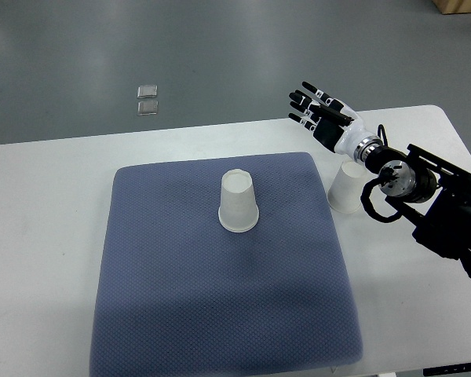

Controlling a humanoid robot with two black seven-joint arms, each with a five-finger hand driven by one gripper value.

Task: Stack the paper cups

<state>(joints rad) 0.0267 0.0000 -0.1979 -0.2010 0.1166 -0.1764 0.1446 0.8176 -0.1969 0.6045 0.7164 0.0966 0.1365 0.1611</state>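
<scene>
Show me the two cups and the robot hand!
Cup on pad (239, 204), top view, on its side wall.
Cup beside pad (345, 188), top view, on its side wall.
Robot hand (323, 118), top view, on its palm.

You've got the mat (220, 314) lying on the table (47, 204), with one paper cup (239, 202) upside down on it, a bit behind mat centre. The second cup (345, 187) sits off the mat, just beside its right edge on the bare table. Your right hand (322, 116) hangs behind that second cup, over the table's far edge.
</scene>
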